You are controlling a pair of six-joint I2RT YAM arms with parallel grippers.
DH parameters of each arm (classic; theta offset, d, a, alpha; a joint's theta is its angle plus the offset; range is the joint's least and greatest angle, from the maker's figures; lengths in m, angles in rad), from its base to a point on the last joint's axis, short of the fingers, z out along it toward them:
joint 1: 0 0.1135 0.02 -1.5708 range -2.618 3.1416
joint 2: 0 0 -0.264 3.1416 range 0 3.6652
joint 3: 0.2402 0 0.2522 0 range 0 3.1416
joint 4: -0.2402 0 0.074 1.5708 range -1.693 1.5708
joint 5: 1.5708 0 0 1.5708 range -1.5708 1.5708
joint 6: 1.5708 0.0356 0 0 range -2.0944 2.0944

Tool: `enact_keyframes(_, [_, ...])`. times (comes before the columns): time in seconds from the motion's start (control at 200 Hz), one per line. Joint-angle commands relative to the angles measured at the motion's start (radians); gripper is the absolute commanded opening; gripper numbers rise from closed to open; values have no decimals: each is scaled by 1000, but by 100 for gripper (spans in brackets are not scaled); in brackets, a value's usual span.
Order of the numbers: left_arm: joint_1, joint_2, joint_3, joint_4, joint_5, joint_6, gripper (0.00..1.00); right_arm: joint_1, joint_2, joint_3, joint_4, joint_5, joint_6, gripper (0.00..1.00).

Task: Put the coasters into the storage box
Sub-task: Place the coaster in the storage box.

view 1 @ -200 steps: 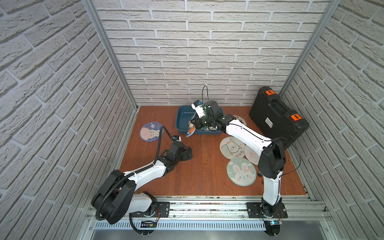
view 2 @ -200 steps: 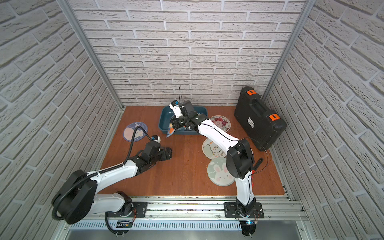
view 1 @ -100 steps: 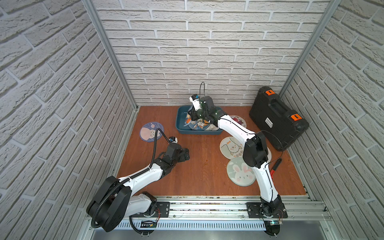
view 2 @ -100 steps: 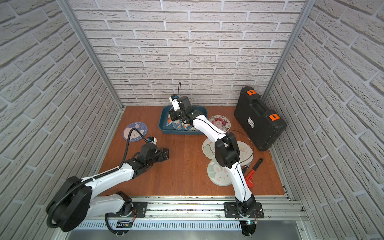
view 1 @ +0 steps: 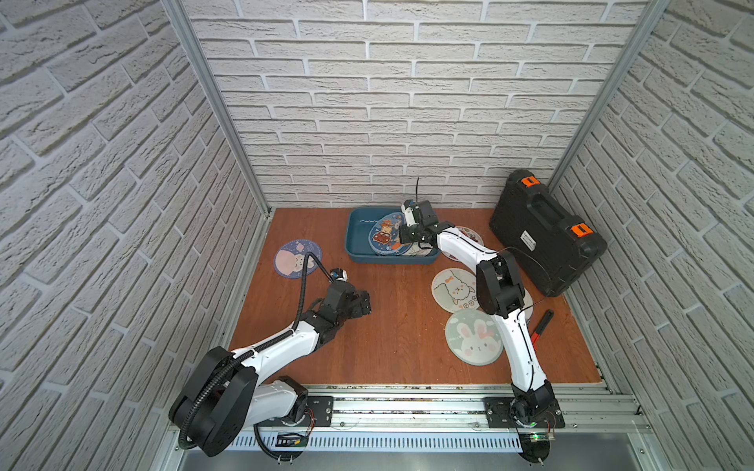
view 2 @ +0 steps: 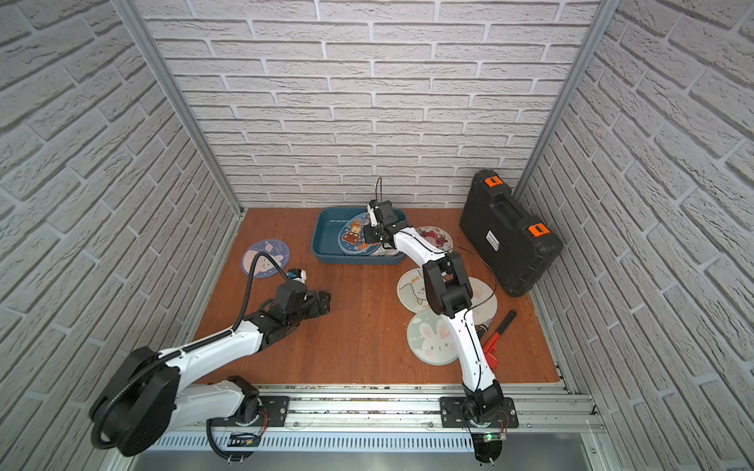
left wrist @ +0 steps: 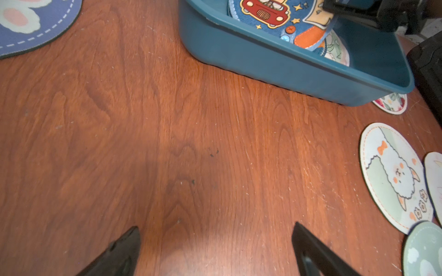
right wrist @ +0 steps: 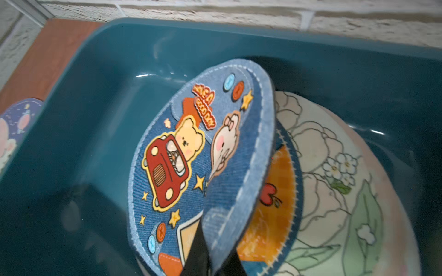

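Note:
The teal storage box (view 1: 359, 228) (view 2: 326, 238) stands at the back of the table. My right gripper (view 1: 410, 236) (right wrist: 214, 248) is shut on the rim of a blue denim-print coaster (right wrist: 191, 155) (view 1: 385, 235), holding it tilted inside the box over a flower coaster (right wrist: 334, 167) and an orange one (right wrist: 279, 179). My left gripper (view 1: 365, 304) (left wrist: 215, 225) hangs open over bare wood, mid-table. On the table lie a blue bunny coaster (view 1: 297, 258), an alpaca coaster (view 1: 453, 289), a green bunny coaster (view 1: 473, 336) and a rose coaster (view 2: 436, 236).
A black hard case (view 1: 542, 232) with orange latches fills the back right corner. A red-handled tool (view 2: 495, 338) lies near the right arm's base. Another pale coaster (view 2: 483, 301) is partly hidden under the right arm. Brick walls close three sides.
My right gripper has carried the blue coaster from the box's front edge to deeper inside it. The left arm has drawn back slightly, still open.

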Motion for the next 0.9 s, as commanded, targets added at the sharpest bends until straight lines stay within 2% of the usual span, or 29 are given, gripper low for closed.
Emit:
enact_keyframes(0.0, [7,14,16,3,-13,-4,98,0,-18,-3,-22,66,-15,7])
enact_keyframes(0.115, [6,20,21,4,-13,-8,98,-5,-10,-3,-35,65,-15,8])
enact_keyframes(0.36, [8,17,36,-53,-45,-26,98,-7,-11,-8,-47,42,-6,19])
enact_keyframes(0.62, [26,13,45,-104,-88,-70,98,-19,-95,-90,-3,39,17,47])
enact_keyframes(0.82, [42,-1,50,-141,-113,-93,98,-31,-190,-184,46,38,38,73])
enact_keyframes(0.895, [51,-10,53,-158,-122,-99,98,-35,-225,-218,64,29,48,91])
